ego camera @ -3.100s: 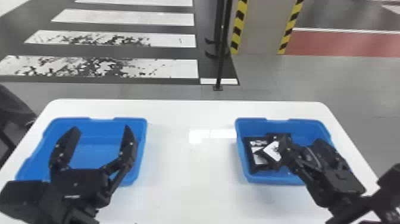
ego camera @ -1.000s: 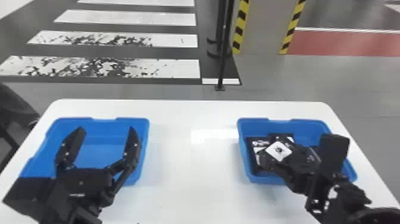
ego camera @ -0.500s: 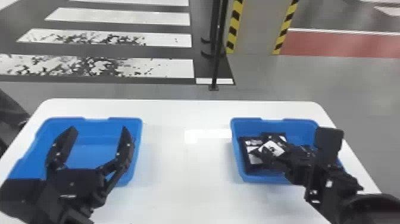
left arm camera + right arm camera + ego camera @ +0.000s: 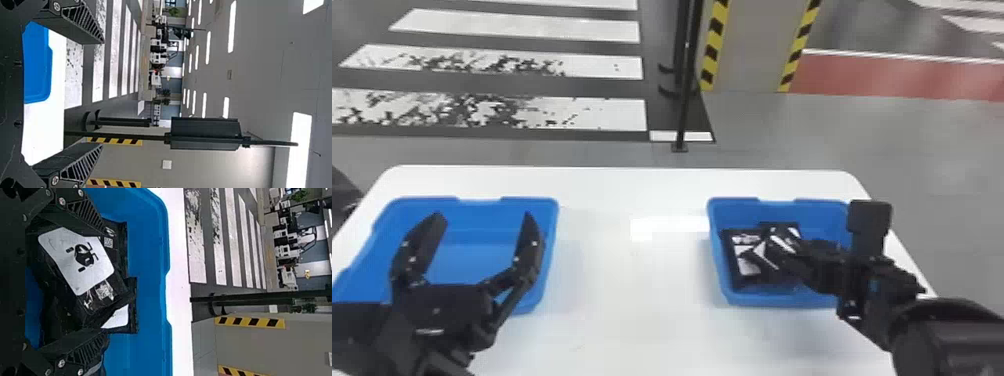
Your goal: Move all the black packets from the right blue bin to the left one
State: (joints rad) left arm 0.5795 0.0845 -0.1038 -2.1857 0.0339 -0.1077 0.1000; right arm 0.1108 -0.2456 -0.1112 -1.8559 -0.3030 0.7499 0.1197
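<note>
Jaws open on your left gripper and right gripper, all visible flat black packets await the left blue bin.

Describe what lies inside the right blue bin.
Overlapping black packets with white labels lie in the right blue bin. The right end effector and upper packets cover part of the heap and the bin floor, so the packets cannot all be counted.

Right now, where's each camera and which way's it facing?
Head view: on the head, facing forward-down at both blue bins; both arms show.
Left wrist view: there, facing forward past the left gripper to the crosswalk.
Right wrist view: there, facing forward across black packets; right gripper shows.
Both wrist views share the crosswalk.
</note>
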